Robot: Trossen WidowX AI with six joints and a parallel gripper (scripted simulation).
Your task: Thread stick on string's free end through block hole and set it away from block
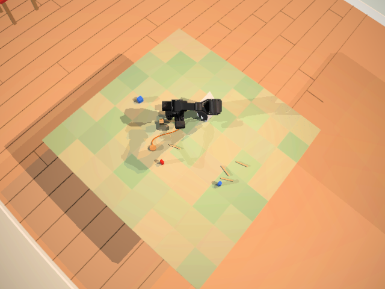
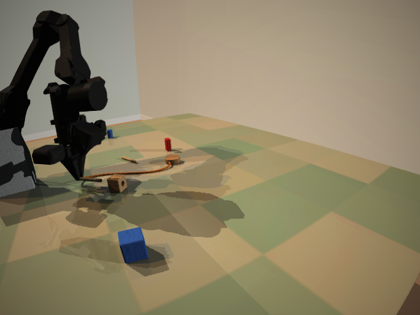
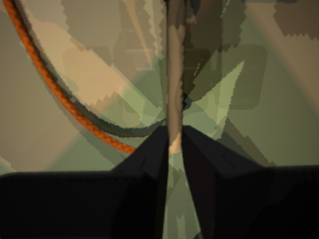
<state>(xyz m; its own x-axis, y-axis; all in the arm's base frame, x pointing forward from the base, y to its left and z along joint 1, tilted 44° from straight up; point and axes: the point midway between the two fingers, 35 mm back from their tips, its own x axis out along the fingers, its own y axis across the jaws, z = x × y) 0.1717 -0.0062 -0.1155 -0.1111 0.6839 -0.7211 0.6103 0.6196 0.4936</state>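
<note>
My gripper is shut on the string's stick, near its string end. The stick is roughly level, low over the table, and points towards the wooden block. In the exterior view its front tip is a little short of the block's near-arm side. The hole shows on the block's opposite side; the entry side is hidden. The orange string curves from the gripper to the round button, beside the block. The arm hides the fingertips in the top view.
A loose stick lies near the button. A red piece stands beyond it. A blue cube is on the block's other side. Several loose sticks and a small blue piece lie farther off.
</note>
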